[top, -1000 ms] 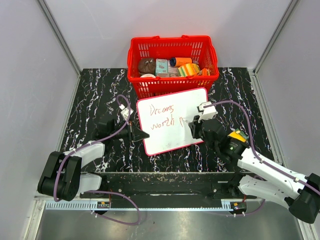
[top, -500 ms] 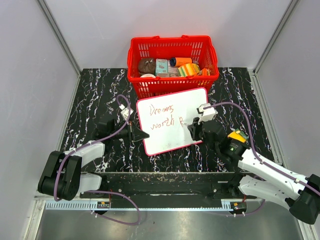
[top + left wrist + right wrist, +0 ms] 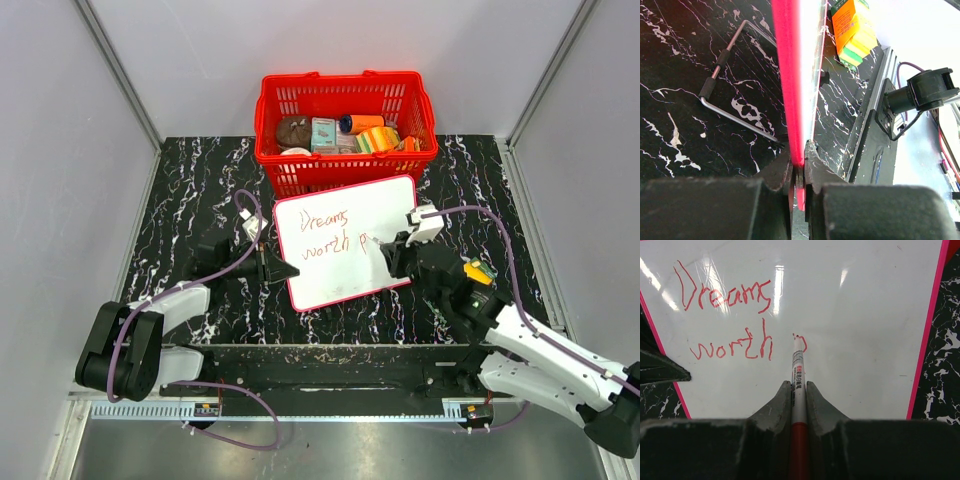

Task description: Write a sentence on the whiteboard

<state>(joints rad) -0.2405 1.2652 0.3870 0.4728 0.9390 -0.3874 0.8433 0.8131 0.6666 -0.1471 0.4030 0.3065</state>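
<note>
The whiteboard (image 3: 385,205) lies at the middle of the table (image 3: 190,190), just in front of the red basket (image 3: 345,115) at the far edge, and is turned so that its long sides slant toward the far right corner. The left jaws are pinched narrow on the board's left rim, close to its near corner, steadying it. The right jaws are closed on the marker pen (image 3: 798,382), whose long axis runs straight out from them up the board. Its tip touches the surface just right of "worth". The sentence (image 3: 730,315) reads "Dreams worth" plus the start of one more letter, so it looks about half written. Bare board for the next word lies right of the tip, toward the right rim and across the pen's axis, so the right arm would have to carry the pen sideways along that second line
</note>
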